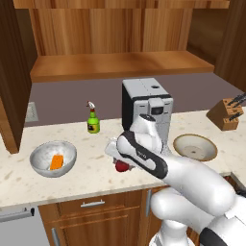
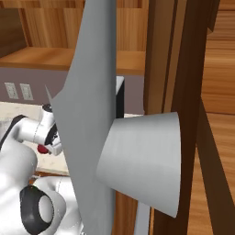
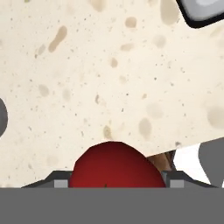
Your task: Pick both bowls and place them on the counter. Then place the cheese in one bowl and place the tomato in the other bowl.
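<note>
The pincer point(image 3: 113, 183) stands fairly wide with its two tips on either side of the tomato point(image 3: 114, 165), which sits low over the worktop point(image 1: 91, 175) near its front edge. Whether the tips really press it I cannot tell, so the round ball may slip out and roll over the edge. Farther off, the cheese point(image 1: 56, 162) lies in the marbled bowl point(image 1: 53, 158) at the left, and the empty tan bowl point(image 1: 195, 147) waits at the right; a careless swing could bump the coffee machine point(image 1: 146, 108) between them.

Grey panel point(image 2: 87, 114) and grey cone-like shape point(image 2: 142, 160) standing close, blocking the middle. Brown wooden upright point(image 2: 183, 114) running beside them. White arm point(image 2: 23, 133) reaching in at left, tomato point(image 2: 43, 148) showing red at its hand above pale worktop point(image 2: 46, 165). Two wall sockets point(image 2: 19, 91) sitting on the backsplash.
</note>
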### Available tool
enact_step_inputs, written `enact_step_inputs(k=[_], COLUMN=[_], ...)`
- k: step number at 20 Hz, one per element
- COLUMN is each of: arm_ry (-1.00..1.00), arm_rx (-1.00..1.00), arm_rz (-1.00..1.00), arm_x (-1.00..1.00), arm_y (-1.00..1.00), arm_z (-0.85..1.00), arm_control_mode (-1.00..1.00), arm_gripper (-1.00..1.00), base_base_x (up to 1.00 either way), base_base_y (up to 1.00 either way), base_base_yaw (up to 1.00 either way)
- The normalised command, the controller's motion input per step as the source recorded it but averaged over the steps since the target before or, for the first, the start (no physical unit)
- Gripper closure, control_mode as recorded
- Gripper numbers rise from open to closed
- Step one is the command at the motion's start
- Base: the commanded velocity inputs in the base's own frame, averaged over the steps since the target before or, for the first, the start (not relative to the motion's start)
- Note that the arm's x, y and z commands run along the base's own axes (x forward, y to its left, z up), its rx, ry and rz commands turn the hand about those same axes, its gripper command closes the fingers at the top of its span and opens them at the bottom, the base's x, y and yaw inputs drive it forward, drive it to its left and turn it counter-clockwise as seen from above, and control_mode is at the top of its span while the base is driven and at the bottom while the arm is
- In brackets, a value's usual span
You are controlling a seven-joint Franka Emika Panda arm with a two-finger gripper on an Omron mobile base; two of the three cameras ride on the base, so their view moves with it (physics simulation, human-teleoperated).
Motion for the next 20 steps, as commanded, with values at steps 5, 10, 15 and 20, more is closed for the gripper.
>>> enact_step_inputs(k=[5,10,15,20], arm_ry=[-0.06,-0.02,-0.01,-0.01], arm_rx=[0.0,-0.03,-0.08,-0.12], arm_rz=[0.03,0.03,0.04,0.05], arm_x=[-0.53,-0.41,-0.3,-0.25], arm_y=[-0.48,-0.47,-0.45,-0.46], arm_z=[0.26,0.26,0.27,0.28], arm_control_mode=[-1.0,-1.0,-1.0,-1.0], arm_gripper=[1.0,1.0,1.0,1.0], base_base_x=[0.0,0.0,0.0,0.0], base_base_y=[0.0,0.0,0.0,0.0], base_base_yaw=[0.0,0.0,0.0,0.0])
